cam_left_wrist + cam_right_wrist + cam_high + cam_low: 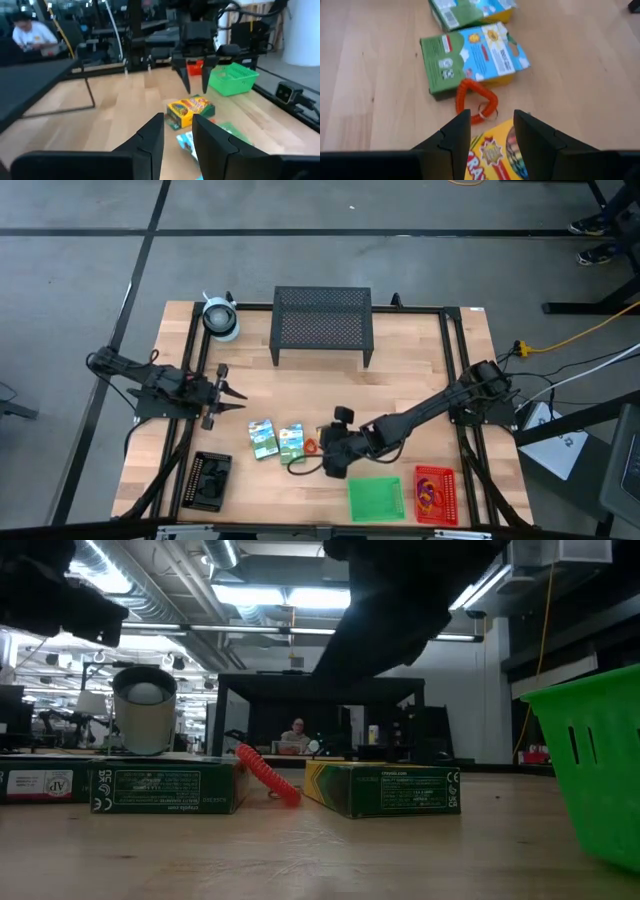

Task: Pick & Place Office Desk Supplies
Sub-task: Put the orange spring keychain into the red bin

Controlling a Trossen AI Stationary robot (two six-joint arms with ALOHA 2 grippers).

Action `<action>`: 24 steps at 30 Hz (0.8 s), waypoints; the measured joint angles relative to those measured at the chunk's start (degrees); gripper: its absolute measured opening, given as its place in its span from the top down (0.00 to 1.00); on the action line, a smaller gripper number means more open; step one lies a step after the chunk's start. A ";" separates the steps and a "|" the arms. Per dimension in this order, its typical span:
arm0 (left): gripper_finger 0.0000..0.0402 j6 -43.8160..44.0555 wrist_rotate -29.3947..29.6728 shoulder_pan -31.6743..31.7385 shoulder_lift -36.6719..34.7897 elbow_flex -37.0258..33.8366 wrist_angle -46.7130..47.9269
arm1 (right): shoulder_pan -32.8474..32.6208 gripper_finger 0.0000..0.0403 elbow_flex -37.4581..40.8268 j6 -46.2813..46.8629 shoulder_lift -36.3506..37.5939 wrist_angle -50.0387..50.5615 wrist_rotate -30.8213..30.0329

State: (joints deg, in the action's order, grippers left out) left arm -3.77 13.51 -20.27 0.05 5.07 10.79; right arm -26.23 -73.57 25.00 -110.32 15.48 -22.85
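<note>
Wooden table (420,360): carries all the supplies, with both arms reaching in from its sides.
Right end effector (490,117): fingers spread with nothing between them, hanging just above the crayon box and close to the orange loop, near the table's front middle.
Crayon box (492,155): yellow and green, lying flat under the right end effector, just beside the nearer card box.
Orange loop (476,102): coiled, lying on the table between the crayon box and the nearer card box, touching that card box's edge.
Card boxes: two green-and-white ones lying flat, the nearer (472,55) beside the farther (470,12), left of the right end effector in the high view.
Left end effector (177,120): fingers apart and holding nothing, waiting over the table's left side, well apart from the boxes.
Black tray (210,480): front left corner, small black bits inside.
Green tray (376,498): front edge, right of the crayon box.
Red tray (435,493): just beside the green tray, with purple and orange loops inside.
Whitish roll (220,318): back left corner.
Black mesh stand (322,325): back middle.
</note>
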 joint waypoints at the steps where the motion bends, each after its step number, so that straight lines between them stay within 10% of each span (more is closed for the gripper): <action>1: 0.76 0.46 0.25 -0.22 0.00 0.01 0.12 | -0.01 0.63 0.01 -0.12 0.00 -0.18 0.21; 24: 0.76 1.03 2.26 -2.21 1.06 -0.17 0.76 | 1.87 0.63 -6.24 -2.98 -11.17 -7.30 8.92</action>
State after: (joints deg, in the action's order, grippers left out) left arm -2.73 15.77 -22.48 1.11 4.91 11.55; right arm -24.36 -79.81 22.02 -121.49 8.18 -13.93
